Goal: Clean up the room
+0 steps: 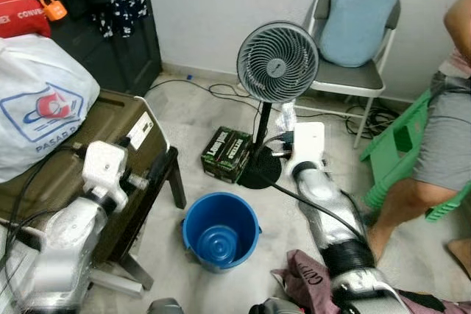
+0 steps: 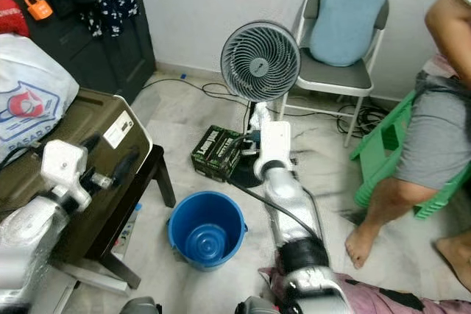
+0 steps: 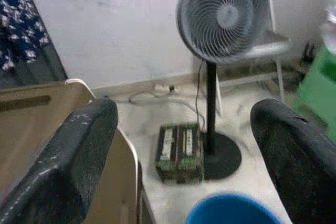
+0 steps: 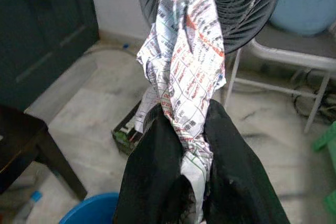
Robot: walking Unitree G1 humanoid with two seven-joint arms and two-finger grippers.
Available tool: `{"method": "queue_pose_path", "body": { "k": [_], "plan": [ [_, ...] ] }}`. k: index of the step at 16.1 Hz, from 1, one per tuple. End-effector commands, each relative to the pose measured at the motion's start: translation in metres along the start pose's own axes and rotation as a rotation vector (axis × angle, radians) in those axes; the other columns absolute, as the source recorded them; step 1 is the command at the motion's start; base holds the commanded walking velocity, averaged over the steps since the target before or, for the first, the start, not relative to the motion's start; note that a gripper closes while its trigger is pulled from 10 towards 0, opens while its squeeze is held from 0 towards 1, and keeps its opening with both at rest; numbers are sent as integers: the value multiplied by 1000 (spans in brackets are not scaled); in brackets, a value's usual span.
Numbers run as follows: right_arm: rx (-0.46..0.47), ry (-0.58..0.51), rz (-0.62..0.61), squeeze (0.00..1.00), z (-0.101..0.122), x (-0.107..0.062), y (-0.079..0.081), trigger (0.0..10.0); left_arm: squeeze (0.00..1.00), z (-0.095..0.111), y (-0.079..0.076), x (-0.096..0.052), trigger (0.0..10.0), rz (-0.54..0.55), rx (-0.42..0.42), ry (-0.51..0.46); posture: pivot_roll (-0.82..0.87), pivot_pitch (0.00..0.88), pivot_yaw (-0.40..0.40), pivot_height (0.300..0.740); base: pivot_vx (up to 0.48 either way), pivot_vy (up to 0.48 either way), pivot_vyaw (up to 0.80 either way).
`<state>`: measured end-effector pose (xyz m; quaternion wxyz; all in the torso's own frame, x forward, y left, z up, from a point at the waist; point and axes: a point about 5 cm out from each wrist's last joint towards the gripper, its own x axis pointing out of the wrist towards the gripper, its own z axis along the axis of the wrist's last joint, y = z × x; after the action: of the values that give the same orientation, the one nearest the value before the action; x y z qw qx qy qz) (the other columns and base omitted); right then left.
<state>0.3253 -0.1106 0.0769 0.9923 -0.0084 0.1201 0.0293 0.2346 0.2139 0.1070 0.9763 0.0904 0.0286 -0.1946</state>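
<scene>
right gripper (image 4: 191, 145) pinches crumpled printed wrapper (image 4: 186, 61) before pedestal fan (image 1: 277, 64) | blue bucket (image 1: 221, 229) at 7 o'clock, green carton (image 1: 227, 154) beside fan base | left gripper (image 3: 184, 150) spread over side table (image 1: 125, 145) edge

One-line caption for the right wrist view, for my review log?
Right gripper clamps a crumpled printed wrapper, with the standing fan behind.
</scene>
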Motion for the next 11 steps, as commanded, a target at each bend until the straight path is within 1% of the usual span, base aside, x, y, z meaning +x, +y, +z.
{"method": "queue_pose_path", "body": {
  "k": [1, 3, 5, 6, 7, 8, 10, 11],
  "plan": [
    [-10, 17, -26, 0, -2, 5, 1, 10000, 0, 5, -1, -10, 10000, -34, 41, 12, 207, 0, -2, 740, 0, 0, 0],
    [2, 60, -31, 0, -9, 7, 5, 10000, 0, 7, 1, -19, 10000, -34, 45, 27, 226, 5, 12, 740, 0, 0, 0],
    [30, 119, -49, 0, -20, 9, 11, 10000, 0, 11, 0, -31, 10000, -53, 65, 50, 269, 48, 38, 740, 0, 0, 0],
    [58, 183, -66, 0, -32, 9, 17, 10000, 0, 16, -1, -46, 10000, -80, 82, 79, 299, 78, 63, 740, 0, 0, 0],
    [52, 240, -73, 0, -42, 7, 26, 10000, 0, 22, -2, -61, 10000, -85, 85, 105, 307, 94, 78, 740, 0, 0, 0],
    [55, 292, -81, 0, -50, 5, 29, 10000, 0, 24, -4, -69, 10000, -104, 91, 128, 307, 111, 92, 740, 0, 0, 0],
    [56, 354, -104, 0, -63, 0, 34, 10000, 0, 27, -5, -81, 10000, -116, 90, 157, 317, 134, 101, 740, 0, 0, 0],
    [53, 370, -113, 0, -66, -1, 35, 10000, 0, 28, -5, -83, 10000, -118, 90, 165, 320, 137, 102, 740, 0, 0, 0]
  ]
}}
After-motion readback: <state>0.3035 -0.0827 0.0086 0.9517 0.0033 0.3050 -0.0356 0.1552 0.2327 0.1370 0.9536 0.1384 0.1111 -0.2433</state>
